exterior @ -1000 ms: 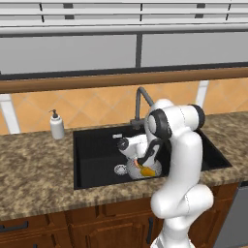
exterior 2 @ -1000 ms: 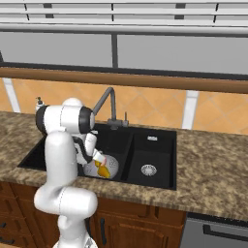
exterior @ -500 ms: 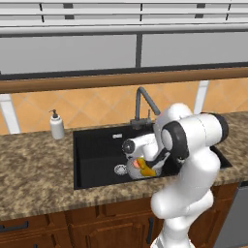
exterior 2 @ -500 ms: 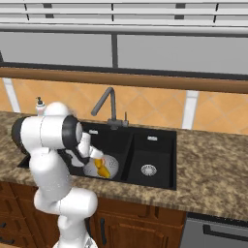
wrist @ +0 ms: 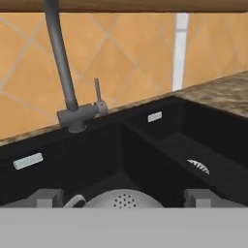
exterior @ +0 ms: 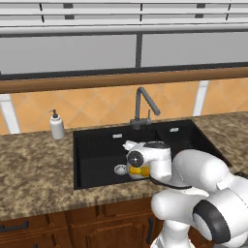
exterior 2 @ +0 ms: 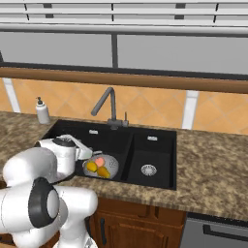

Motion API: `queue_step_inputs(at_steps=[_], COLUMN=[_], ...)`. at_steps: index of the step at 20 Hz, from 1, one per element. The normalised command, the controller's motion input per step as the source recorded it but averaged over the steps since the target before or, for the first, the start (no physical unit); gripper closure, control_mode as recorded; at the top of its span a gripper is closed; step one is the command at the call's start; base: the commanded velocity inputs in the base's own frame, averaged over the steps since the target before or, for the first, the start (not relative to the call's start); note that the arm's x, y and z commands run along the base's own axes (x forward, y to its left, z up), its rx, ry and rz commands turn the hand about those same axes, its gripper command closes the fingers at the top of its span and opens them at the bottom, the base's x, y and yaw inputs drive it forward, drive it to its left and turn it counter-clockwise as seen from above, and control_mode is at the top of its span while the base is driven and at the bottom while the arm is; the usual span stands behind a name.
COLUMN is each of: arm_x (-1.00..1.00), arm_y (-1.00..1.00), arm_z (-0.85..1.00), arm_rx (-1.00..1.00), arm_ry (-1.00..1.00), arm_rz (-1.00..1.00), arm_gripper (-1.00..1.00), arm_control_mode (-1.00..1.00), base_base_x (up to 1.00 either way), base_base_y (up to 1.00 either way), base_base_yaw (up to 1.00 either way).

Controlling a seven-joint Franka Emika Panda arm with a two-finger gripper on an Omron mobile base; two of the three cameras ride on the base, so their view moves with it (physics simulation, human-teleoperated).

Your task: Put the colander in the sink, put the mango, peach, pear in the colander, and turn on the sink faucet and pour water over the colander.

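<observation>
Rendered home kitchen: black double-basin sink [exterior 2: 160, 145] with a tall faucet [exterior 2: 107, 102] set in a speckled granite table [exterior 2: 213, 169], orange tiled backsplash [exterior 2: 150, 104], wood cabinets [exterior: 58, 227] below, soap pump bottle [exterior: 56, 125] at the table's back edge.

Matt black rectangular double-basin sink [exterior 2: 155, 145] set in speckled brown polished stone counter [exterior 2: 213, 164]; perforated light grey metal colander [exterior 2: 110, 167]; dark grey brushed-metal faucet [exterior 2: 109, 104].
</observation>
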Motion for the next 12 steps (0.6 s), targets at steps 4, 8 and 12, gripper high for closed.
queue_step_inputs(at_steps=[4,8,12], arm_x=[0.08,-0.17,-0.95], arm_y=[0.09,0.19,0.09], arm_z=[1.0,1.0,0.44], arm_rx=[0.0,0.0,0.0], arm_ry=[0.13,0.05,-0.1], arm_rz=[0.0,0.0,0.0], arm_gripper=[-1.0,-1.0,-1.0], arm_control_mode=[-1.0,-1.0,-1.0], base_base_x=[0.0,0.0,0.0], base_base_y=[0.0,0.0,0.0], base_base_yaw=[0.0,0.0,0.0])
